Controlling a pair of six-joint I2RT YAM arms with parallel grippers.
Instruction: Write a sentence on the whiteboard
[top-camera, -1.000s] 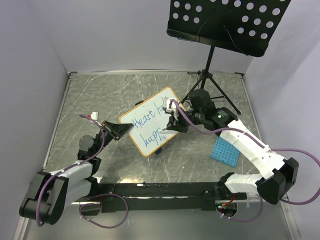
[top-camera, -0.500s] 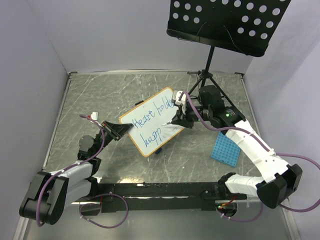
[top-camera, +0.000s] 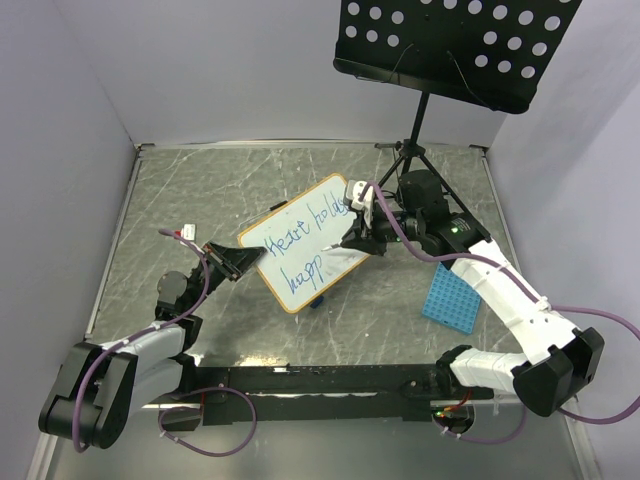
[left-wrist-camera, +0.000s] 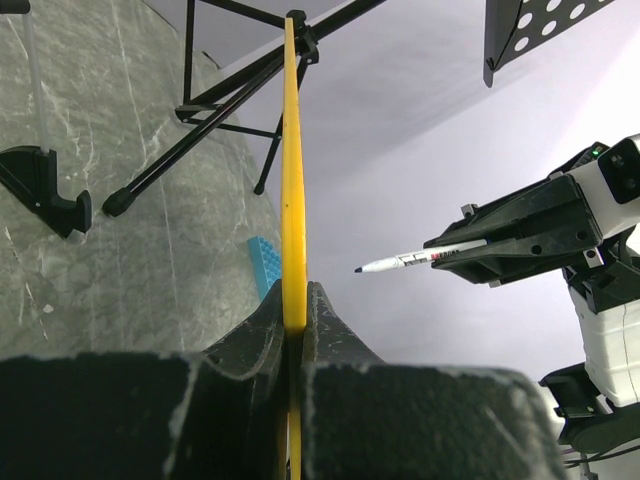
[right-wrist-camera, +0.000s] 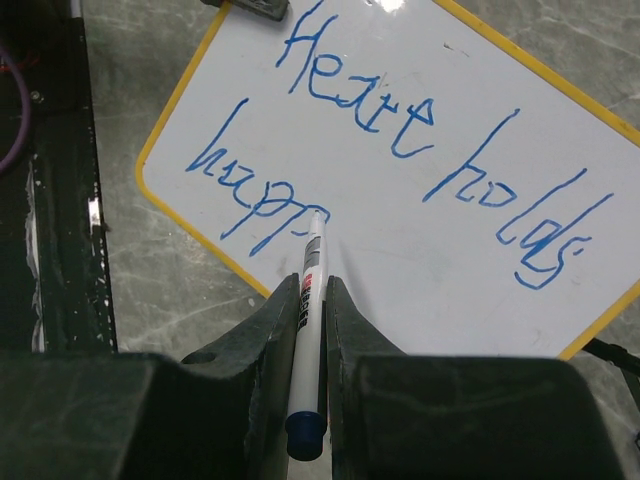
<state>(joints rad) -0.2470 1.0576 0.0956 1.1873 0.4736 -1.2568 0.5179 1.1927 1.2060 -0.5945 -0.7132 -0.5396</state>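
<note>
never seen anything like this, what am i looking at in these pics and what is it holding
These are two robot arms bolted at the near edge of a grey table. One picture looks down from above and behind them. The other two come from small cameras on each wrist, so you see that arm's own fingers up close.

The left gripper is shut on the edge of a small whiteboard. The right gripper is shut on a marker. The sentence in blue on the board reads roughly "Heart holds happ", so it looks unfinished. In the left wrist view the marker tip stands off the board.

Also on the table are a black music stand and a blue grid tray.
</note>
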